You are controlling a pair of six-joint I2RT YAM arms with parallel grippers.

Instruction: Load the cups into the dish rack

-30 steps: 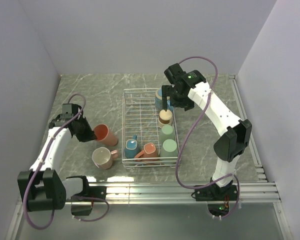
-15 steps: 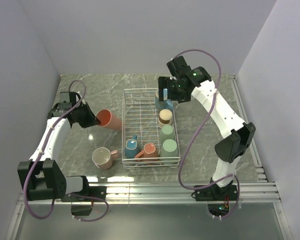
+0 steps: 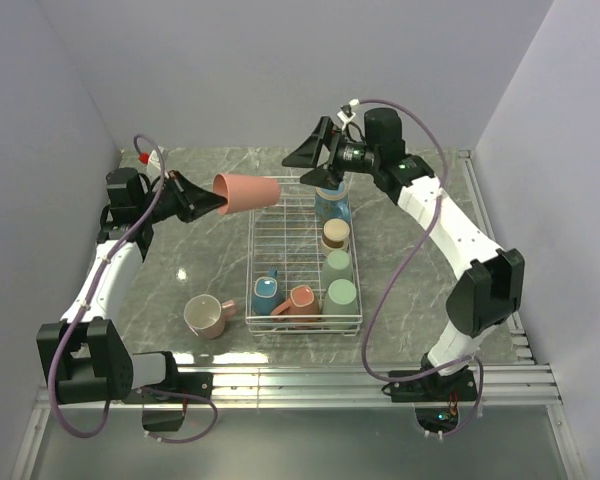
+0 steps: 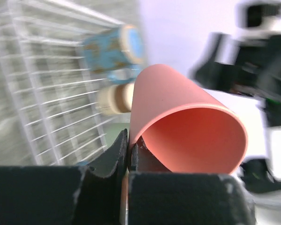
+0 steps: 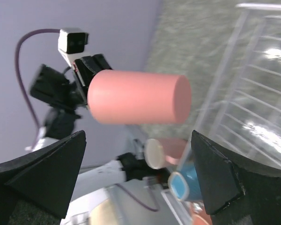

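Grey marble desk (image 3: 420, 260) with plain pale walls (image 3: 280, 70) on three sides, and the white wire rack (image 3: 280, 230) sat roughly in the middle of it. The left tool (image 3: 205, 197) was up in the air off the rack's far left corner, pressed tight on the rim of a pink cup (image 3: 248, 191). From the left wrist view you could see the cup wall pinched between the fingers (image 4: 117, 152), with the open mouth facing the camera. The cup was held sideways, with its base pointing over toward the rack and nothing under it touching. The right tool (image 3: 315, 165) hung above the far end of the rack with its fingers spread wide and nothing between them, facing the pink cup's base but apart from it. Down the right side of the rack there was a blue cup (image 3: 326, 205) at the far end, then a cream one (image 3: 333, 235), then two green cups (image 3: 339, 295). At the near end sat another blue cup (image 3: 265, 293) and a second pink one (image 3: 298, 300) lying on its side. One pink mug (image 3: 205, 316) was out on the desk, just left of the rack's near corner.
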